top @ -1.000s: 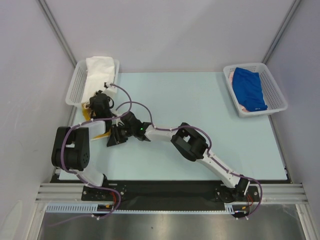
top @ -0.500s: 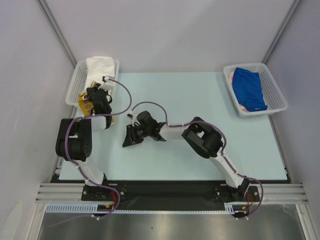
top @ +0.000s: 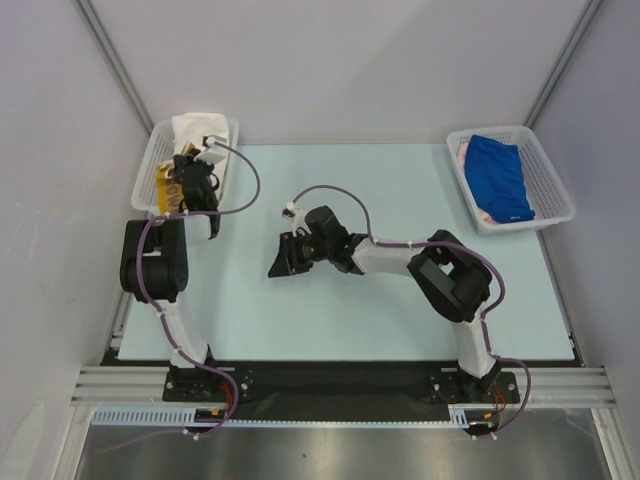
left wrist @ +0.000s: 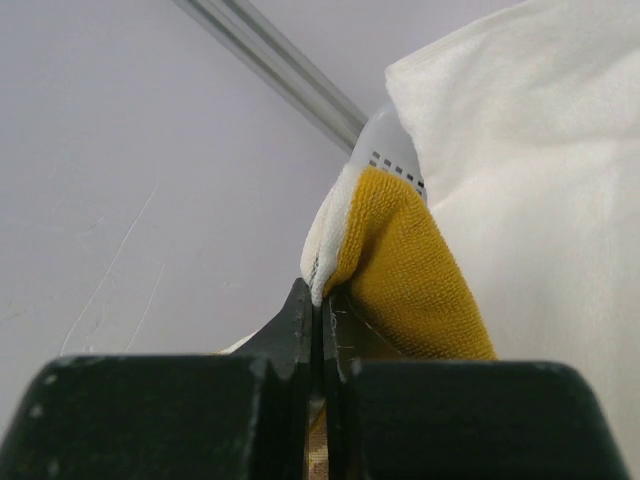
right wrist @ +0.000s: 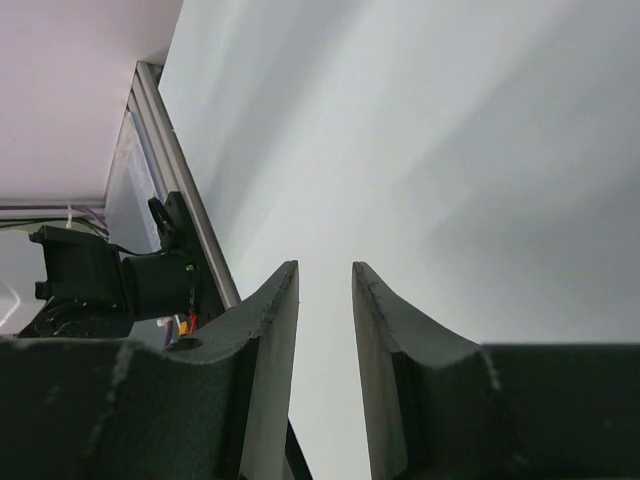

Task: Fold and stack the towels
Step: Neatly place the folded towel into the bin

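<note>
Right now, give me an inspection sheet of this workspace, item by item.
Surface: pale blue table.
Job's things: yellow towel and white towel in left basket; blue towel over a pink towel in right basket.
Clutter: nothing seen.
Grippers: left gripper shut on yellow towel's edge; right gripper open, empty.
Cables: purple cables loop along both arms.
Surroundings: white walls, metal frame posts.

Baskets: two — left basket, right basket. Towels seen: four — white towel, yellow towel, blue towel, pink towel.
</note>
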You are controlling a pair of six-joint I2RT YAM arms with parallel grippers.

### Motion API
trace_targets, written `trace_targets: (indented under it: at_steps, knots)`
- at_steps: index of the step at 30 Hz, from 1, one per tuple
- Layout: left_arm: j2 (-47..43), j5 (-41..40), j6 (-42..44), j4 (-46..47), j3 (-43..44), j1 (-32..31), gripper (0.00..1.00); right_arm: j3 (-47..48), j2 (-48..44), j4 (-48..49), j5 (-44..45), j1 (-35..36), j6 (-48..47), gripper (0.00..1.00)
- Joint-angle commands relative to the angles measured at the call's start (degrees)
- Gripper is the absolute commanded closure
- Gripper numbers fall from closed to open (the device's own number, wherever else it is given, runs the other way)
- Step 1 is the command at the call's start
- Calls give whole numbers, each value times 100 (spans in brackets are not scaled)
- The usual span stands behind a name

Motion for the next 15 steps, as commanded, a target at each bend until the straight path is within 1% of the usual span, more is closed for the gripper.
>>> trace_targets:
  at_steps: [1, 4, 8, 15]
  knots:
    - [144, 546, -49, 270, 537, 37, 100, -242, -475, 65, 11, -152, -211, 66]
    - [320, 625, -102, -1, 906, 46, 100, -348, -624, 48, -15, -258, -255, 66]
    - [566, 889, -58, -116, 1161, 54, 100, -576, -809, 65, 29, -398, -326, 66]
    - [1006, 1056, -101, -187, 1626, 98, 100, -735, -879, 144, -42, -557, -343, 66]
